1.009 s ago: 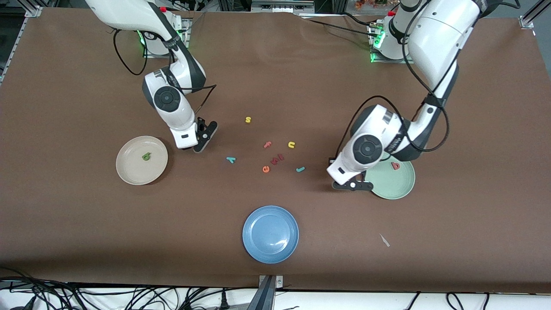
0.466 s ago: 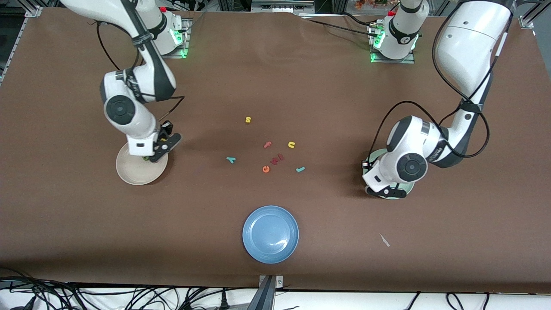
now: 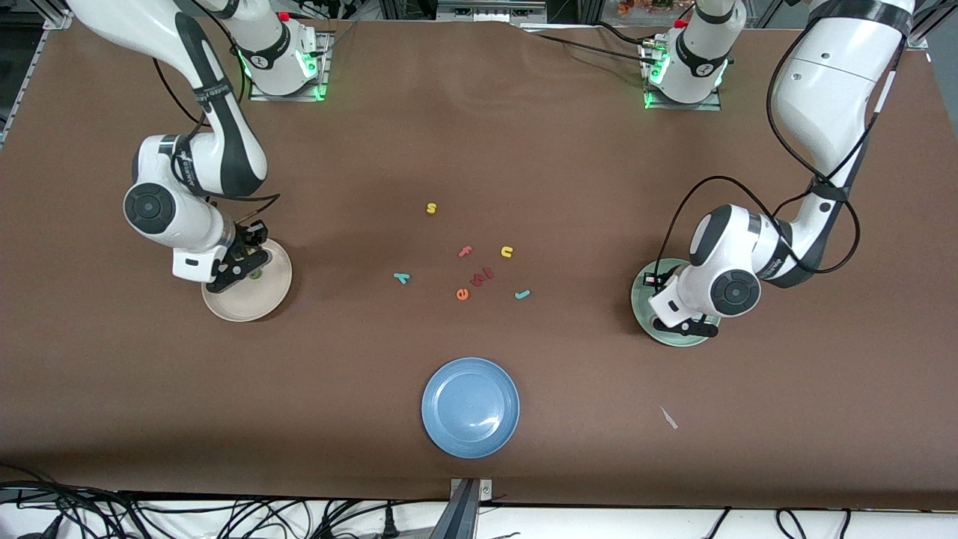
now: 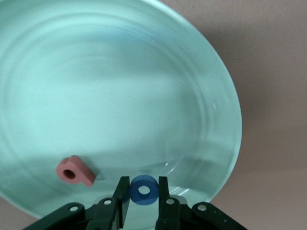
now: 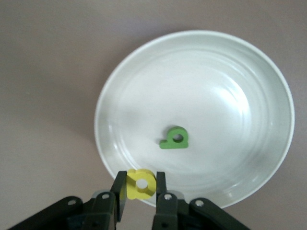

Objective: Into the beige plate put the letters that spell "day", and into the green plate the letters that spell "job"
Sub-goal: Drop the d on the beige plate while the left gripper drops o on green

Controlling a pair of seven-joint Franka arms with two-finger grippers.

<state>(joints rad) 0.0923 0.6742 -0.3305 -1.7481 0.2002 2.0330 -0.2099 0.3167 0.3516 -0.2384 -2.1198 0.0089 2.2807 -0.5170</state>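
My right gripper (image 5: 140, 180) is shut on a yellow round-bowled letter (image 5: 140, 185) over the rim of the beige plate (image 3: 260, 299). A green stemmed letter (image 5: 175, 138) lies in that plate (image 5: 230, 96). My left gripper (image 4: 144, 183) is shut on the blue o (image 4: 144, 190) over the green plate (image 3: 641, 296), where a red-pink b (image 4: 74, 171) lies. In the middle of the table lie the teal y (image 3: 402, 278) and the teal j (image 3: 522, 294).
A yellow s (image 3: 431, 208), pink f (image 3: 465, 251), yellow u (image 3: 507, 251), orange e (image 3: 462, 294) and dark red letters (image 3: 483, 275) lie mid-table. A blue plate (image 3: 470, 406) sits nearer the front camera, and a white scrap (image 3: 668, 418) lies toward the left arm's end.
Both arms have swung outward from the middle of the table. The right gripper now hangs over the beige plate and the left over the green plate, each still gripping its letter.
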